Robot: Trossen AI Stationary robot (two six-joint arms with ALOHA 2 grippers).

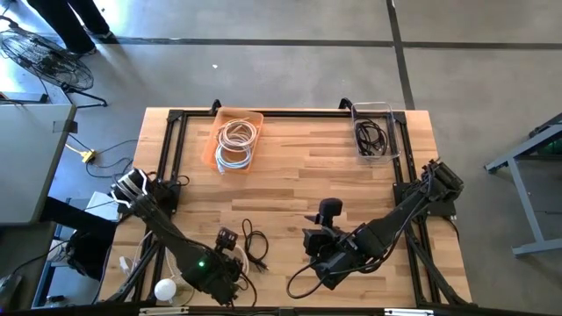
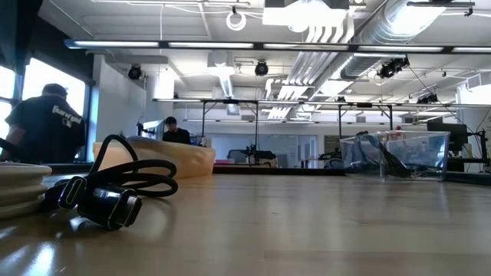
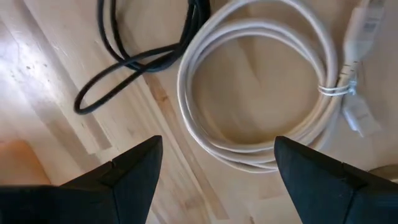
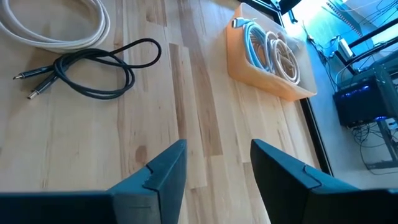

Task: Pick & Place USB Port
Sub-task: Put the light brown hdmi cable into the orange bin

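A coiled white USB cable [image 3: 249, 93] lies flat on the wooden table, bound by a tie, its plugs at one side. My left gripper [image 3: 217, 146] is open and hangs right above this coil near the table's near edge [image 1: 230, 266], touching nothing. A looped black cable [image 1: 252, 243] lies just beyond it and also shows in the right wrist view [image 4: 93, 71]. My right gripper [image 4: 217, 149] is open over bare wood right of the black cable [image 1: 314, 242]. In the low view the black cable [image 2: 107, 192] and the white coil [image 2: 19, 184] rest at the left.
An orange bin [image 1: 235, 139] with white cables stands at the far edge, left of centre. A clear bin [image 1: 376, 132] with black cables stands at the far right. A black frame [image 1: 263, 112] edges the table. People stand in the room behind [image 2: 46, 123].
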